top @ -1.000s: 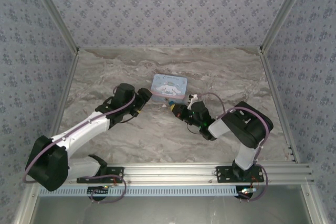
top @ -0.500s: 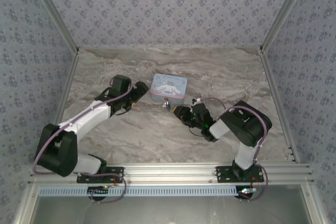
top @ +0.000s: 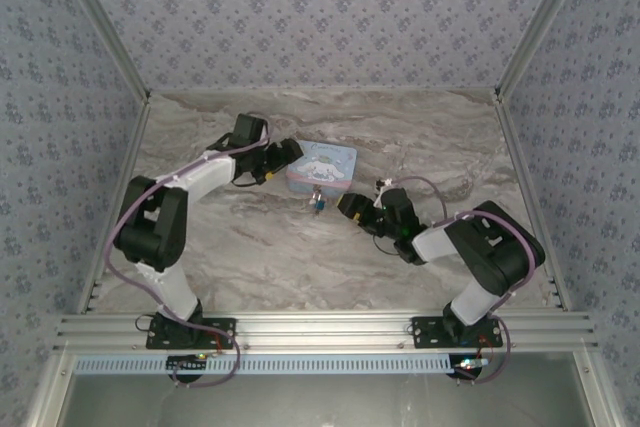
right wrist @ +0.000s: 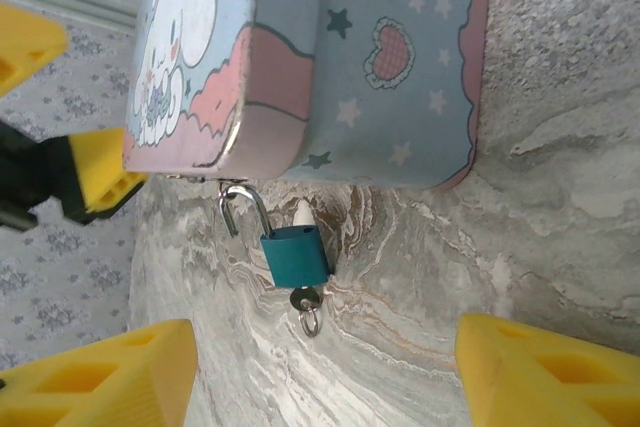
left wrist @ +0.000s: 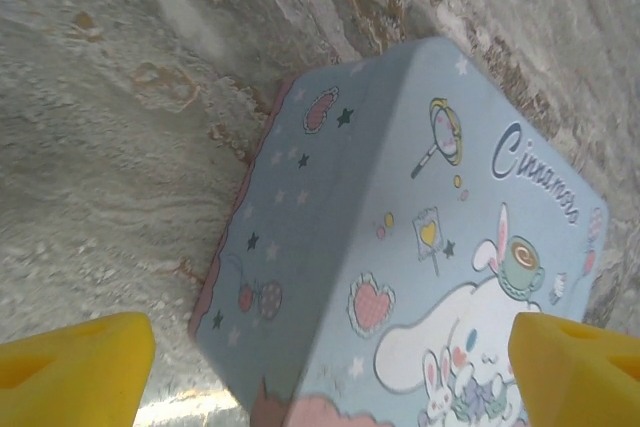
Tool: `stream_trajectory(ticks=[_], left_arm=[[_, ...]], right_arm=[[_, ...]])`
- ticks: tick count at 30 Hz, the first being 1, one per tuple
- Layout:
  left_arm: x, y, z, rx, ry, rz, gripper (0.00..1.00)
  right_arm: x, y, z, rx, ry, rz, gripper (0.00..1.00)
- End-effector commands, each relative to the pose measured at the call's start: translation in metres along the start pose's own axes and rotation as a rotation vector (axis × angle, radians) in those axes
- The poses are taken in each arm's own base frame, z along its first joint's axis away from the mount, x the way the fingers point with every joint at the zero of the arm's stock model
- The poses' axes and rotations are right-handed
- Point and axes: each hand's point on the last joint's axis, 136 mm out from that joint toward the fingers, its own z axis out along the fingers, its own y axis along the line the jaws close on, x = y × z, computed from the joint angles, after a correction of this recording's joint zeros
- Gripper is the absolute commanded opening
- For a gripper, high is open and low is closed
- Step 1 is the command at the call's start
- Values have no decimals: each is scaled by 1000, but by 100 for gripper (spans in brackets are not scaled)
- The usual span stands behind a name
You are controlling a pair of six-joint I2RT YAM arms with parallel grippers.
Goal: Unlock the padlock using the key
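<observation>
Padlock shackle hangs open, key inserted: unlocking looks done. Left hand and right hand both spread, empty.

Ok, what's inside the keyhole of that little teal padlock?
The key sits in the padlock with its head sticking out. Its blade is hidden inside the lock body.

Robot test booth, floral wallpapered walls, marble-look table, aluminium mounting rail

Soft, even overhead light leaves faint shadows. The left wrist view blurs the tin at its near edge.
</observation>
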Motion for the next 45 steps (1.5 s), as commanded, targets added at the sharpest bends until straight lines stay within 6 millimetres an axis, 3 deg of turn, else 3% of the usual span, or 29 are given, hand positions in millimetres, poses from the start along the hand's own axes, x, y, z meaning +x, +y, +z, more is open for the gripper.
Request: stream_trajectory(ticks=[1, 5, 12, 17, 27, 29, 37, 41, 45], left_arm=[[7, 1, 11, 10, 67, 27, 89], [17, 9, 22, 10, 103, -4, 76], [42, 33, 24, -4, 111, -79, 64], [65, 47, 18, -21, 102, -115, 61], [98, 68, 0, -57, 87, -165, 61], [101, 71, -3, -61, 80, -174, 61], [101, 69, -8, -63, 58, -189, 61], [101, 67, -8, -65, 56, -188, 62], [102, 67, -6, -66, 57, -191, 61]], right_arm=[[2, 14, -4, -46, 34, -102, 71], [3, 20, -10, -83, 36, -184, 71], [1, 34, -11, -155, 45, -240, 72], [-13, 42, -4, -190, 39, -245, 69], [-55, 40, 16, -231, 18, -245, 67], [-56, 38, 14, -234, 13, -255, 66], [-29, 19, -4, -205, 34, -300, 63], [-8, 23, 0, -234, 87, -338, 57], [-2, 28, 8, -257, 91, -354, 54]])
